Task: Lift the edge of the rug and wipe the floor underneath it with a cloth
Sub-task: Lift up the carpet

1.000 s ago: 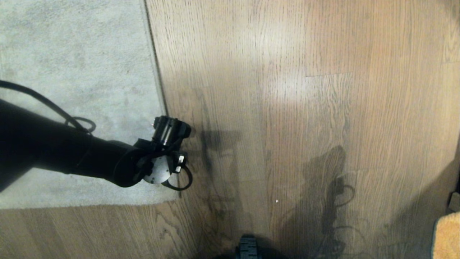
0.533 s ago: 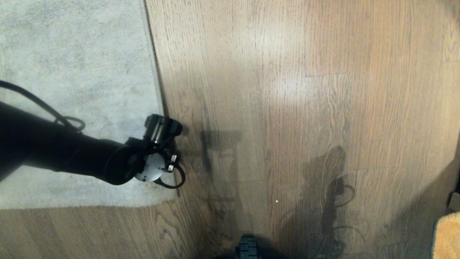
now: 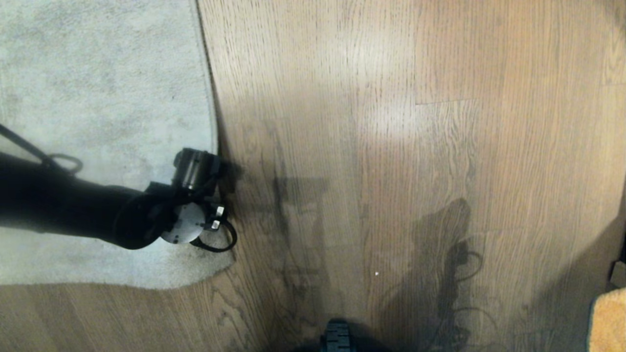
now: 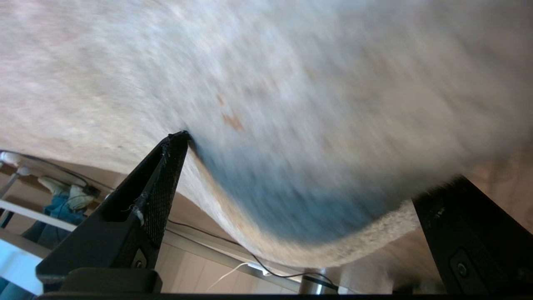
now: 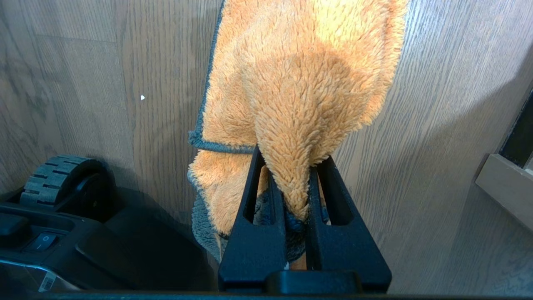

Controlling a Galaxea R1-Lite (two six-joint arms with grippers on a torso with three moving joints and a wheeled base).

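The pale grey-beige rug lies at the left on the brown plank floor. Its right rug edge bows inward where my left gripper meets it, near the rug's corner. In the left wrist view the left gripper is open wide. The curved, lifted rug edge lies between its fingers, one fingertip against the pile. My right gripper is shut on the fuzzy orange cloth, which hangs over the floor. The cloth shows at the head view's lower right corner.
My base's wheel sits at the bottom centre, and the wheel also shows beside the cloth. A wooden furniture edge stands at the right. Beyond the rug in the left wrist view run cables and a metal leg.
My left arm has moved left across the rug edge. The rug's edge and near corner have gone from straight to bowed and curved, drawn leftward with the gripper. The right arm is still.
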